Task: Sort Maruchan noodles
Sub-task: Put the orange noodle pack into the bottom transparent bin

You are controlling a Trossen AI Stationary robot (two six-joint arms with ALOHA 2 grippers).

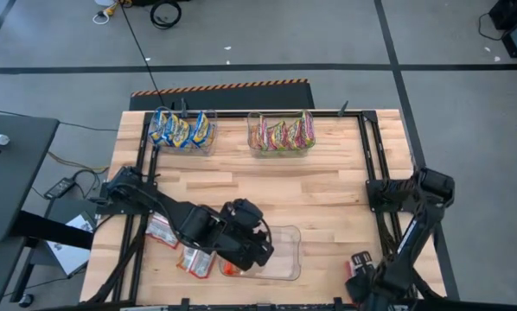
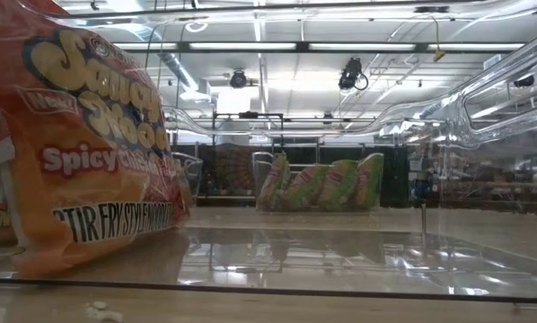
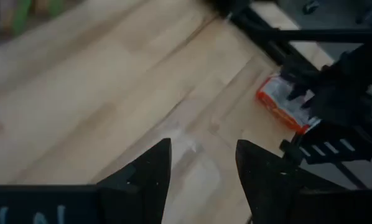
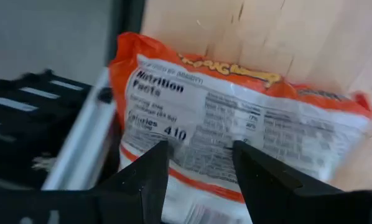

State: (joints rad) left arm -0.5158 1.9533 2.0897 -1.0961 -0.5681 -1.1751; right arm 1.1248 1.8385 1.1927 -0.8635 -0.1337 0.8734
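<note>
My left gripper is open and holds nothing; it hovers over the left end of a clear bin at the table's near side. One orange packet leans in that bin's near left corner. Two more red-orange packets lie on the table left of the bin. My right gripper is open at the near right edge, its fingers over a red-orange packet lying back side up. My right gripper's open fingers stand over the near edge of the red-orange packet, which lies flat on the table. I cannot tell whether they touch it.
Two clear bins stand at the far edge: one with blue-yellow packets, one with green/pink packets. A black frame rail runs along the table's right side, close to the right arm. Bare wood lies mid-table.
</note>
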